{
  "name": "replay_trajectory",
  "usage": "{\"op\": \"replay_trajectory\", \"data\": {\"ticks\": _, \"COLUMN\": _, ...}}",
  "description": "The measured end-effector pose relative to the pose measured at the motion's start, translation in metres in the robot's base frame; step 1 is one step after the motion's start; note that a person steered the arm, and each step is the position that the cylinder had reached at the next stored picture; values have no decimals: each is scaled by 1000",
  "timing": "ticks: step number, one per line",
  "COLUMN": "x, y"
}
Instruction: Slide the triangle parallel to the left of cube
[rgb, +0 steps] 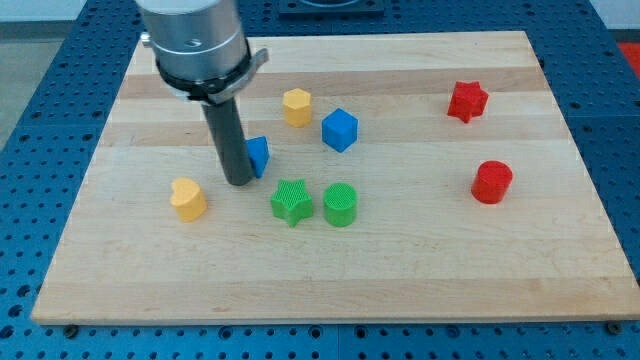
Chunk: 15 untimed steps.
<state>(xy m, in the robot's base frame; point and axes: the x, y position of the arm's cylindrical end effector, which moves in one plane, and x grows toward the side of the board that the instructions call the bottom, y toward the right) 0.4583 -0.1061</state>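
Observation:
The blue triangle (259, 155) lies left of the board's middle, partly hidden by my rod. My tip (239, 182) rests on the board touching the triangle's left side. The blue cube (340, 129) stands to the right of the triangle and a little nearer the view's top, apart from it.
A yellow hexagon (296, 106) sits just left of the cube. A green star (292, 202) and a green cylinder (340, 205) lie below the triangle. A yellow heart (187, 198) is at the left. A red star (467, 101) and a red cylinder (492, 182) are at the right on the wooden board (420, 270).

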Motion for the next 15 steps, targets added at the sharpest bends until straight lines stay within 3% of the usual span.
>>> {"op": "replay_trajectory", "data": {"ticks": 9, "x": -30, "y": -7}}
{"op": "replay_trajectory", "data": {"ticks": 11, "x": 38, "y": -6}}
{"op": "replay_trajectory", "data": {"ticks": 12, "x": 40, "y": 37}}
{"op": "replay_trajectory", "data": {"ticks": 15, "x": -10, "y": 32}}
